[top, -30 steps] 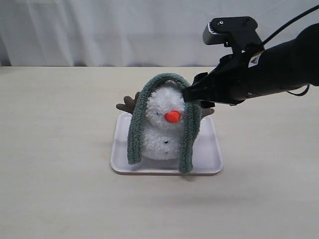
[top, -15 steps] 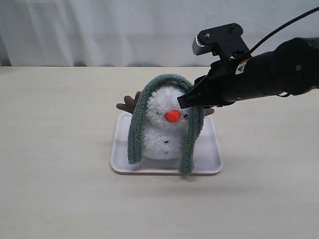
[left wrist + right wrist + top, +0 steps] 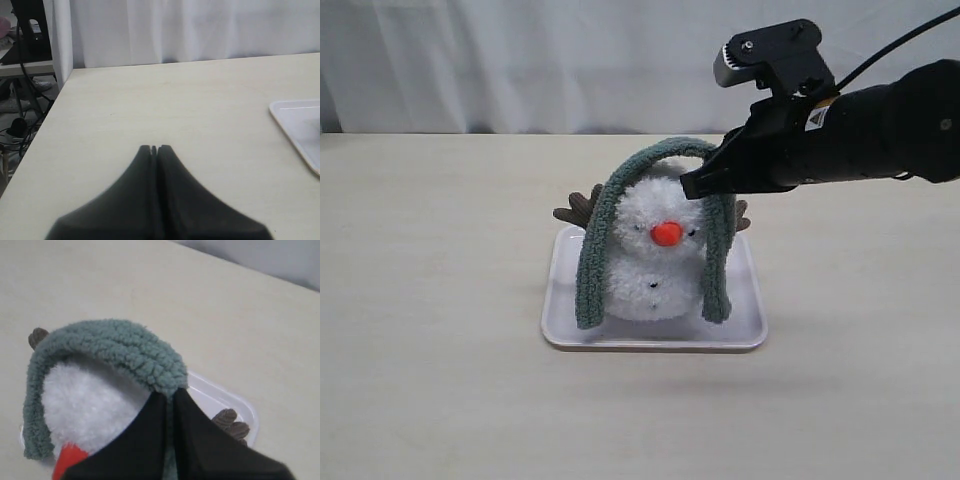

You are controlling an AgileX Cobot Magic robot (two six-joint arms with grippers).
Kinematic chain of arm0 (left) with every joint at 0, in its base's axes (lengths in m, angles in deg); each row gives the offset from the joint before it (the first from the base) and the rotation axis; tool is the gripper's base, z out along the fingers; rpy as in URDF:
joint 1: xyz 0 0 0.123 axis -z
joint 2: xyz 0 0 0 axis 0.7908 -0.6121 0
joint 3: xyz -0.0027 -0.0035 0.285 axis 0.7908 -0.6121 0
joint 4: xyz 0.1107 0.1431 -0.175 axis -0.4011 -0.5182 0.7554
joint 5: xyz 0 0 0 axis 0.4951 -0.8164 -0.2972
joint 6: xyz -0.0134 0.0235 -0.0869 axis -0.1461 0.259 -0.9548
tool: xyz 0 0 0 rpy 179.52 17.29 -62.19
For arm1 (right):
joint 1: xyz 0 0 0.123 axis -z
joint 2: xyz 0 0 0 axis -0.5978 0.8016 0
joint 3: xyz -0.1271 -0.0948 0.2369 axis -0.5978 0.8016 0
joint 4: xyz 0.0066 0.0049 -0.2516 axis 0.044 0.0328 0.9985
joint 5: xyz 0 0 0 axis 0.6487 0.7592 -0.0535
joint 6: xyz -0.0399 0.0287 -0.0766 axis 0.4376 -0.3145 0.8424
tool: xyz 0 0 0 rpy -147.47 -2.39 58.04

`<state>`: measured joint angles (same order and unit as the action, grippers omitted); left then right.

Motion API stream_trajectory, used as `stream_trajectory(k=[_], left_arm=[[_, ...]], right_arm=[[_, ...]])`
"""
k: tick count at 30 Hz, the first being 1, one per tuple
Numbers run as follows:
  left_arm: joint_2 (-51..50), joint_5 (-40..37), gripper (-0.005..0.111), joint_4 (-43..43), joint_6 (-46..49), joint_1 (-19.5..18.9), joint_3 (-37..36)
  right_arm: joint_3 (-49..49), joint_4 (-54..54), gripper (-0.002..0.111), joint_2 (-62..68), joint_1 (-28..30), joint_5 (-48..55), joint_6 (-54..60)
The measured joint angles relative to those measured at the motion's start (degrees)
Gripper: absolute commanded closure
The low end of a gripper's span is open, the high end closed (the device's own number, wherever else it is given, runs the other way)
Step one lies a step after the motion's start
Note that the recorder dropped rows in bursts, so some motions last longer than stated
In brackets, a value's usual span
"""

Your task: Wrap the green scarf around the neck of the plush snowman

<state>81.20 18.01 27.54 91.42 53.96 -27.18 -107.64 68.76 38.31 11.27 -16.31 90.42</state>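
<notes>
- On the white tray point(image 3: 560, 332), in the middle of the pale table point(image 3: 440, 380), the plush snowman point(image 3: 650, 265) stands upright with its orange nose point(image 3: 667, 234) facing the exterior camera.
- Over the snowman's head, the green scarf point(image 3: 593, 250) forms an arch, with one end hanging down each side of the body.
- Both ends reach down to the tray beside the snowman's base.
- Just above and to the right of the snowman's head, the right gripper point(image 3: 693, 187) has its fingers pinched together on the scarf near the top of the arch.
- There the scarf stands a little clear of the white fluff.
- Brown twig arms point(image 3: 578, 209) poke out behind the scarf on either side of the snowman.
- Well away from the snowman, the left gripper point(image 3: 154, 148) has its fingers pressed together with nothing between them, over bare table, with only a corner of the tray in its wrist view.
</notes>
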Motion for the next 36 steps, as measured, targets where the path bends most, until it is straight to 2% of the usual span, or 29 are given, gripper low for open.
stream_trajectory(k=[15,25,36], left_arm=[[0.0,0.0,0.107,0.0,0.0,0.0,0.0],[0.0,0.0,0.107,0.0,0.0,0.0,0.0],[0.0,0.0,0.107,0.0,0.0,0.0,0.0]], right_arm=[[-0.7,0.0,0.104,2.2,0.0,-7.7,8.4],[-7.0,0.0,0.104,10.9,0.0,-0.3,8.3],[-7.9,0.0,0.102,12.0,0.0,2.9,6.3]])
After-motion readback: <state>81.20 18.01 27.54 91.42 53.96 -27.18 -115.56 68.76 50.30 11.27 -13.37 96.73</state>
